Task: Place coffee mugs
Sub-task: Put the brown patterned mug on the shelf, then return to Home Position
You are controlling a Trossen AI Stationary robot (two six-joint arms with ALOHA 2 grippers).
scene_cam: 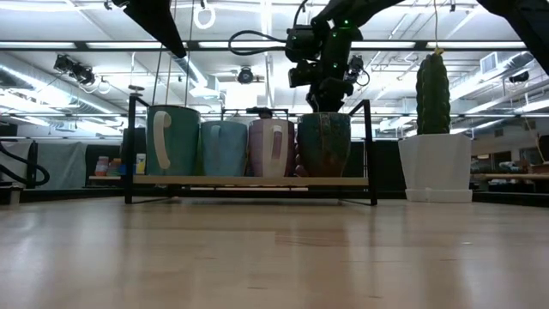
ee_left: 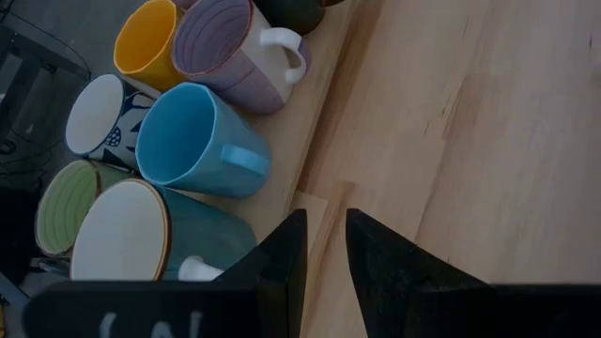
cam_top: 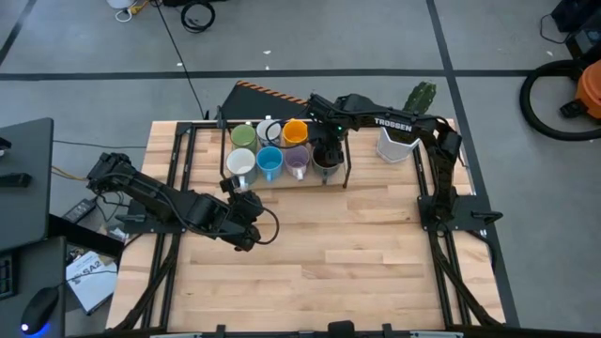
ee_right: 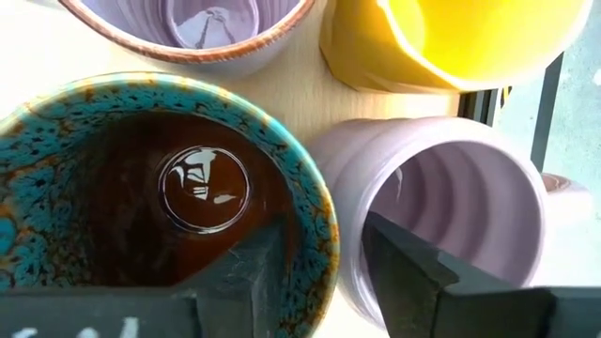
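Observation:
Several coffee mugs stand in two rows on a black-framed rack's wooden shelf (cam_top: 282,180): green (cam_top: 243,136), grey-white (cam_top: 269,131) and orange (cam_top: 295,131) behind; a white-lined teal one (cam_top: 241,163), blue (cam_top: 269,162), lilac (cam_top: 297,161) and a dark one (cam_top: 326,165) in front. My right gripper (ee_right: 326,246) points down over the dark mug (ee_right: 141,197), open. One finger is inside the mug and the other outside its teal-speckled rim (ee_right: 317,221), beside a lilac mug (ee_right: 451,207). My left gripper (ee_left: 326,230) hovers open before the rack's left end, with nothing in it.
A white faceted pot (cam_top: 397,143) with a cactus (scene_cam: 432,93) stands on the table right of the rack. The rack's black end posts (scene_cam: 371,150) rise beside the dark mug. Bare wooden tabletop (cam_top: 357,253) stretches toward the near edge.

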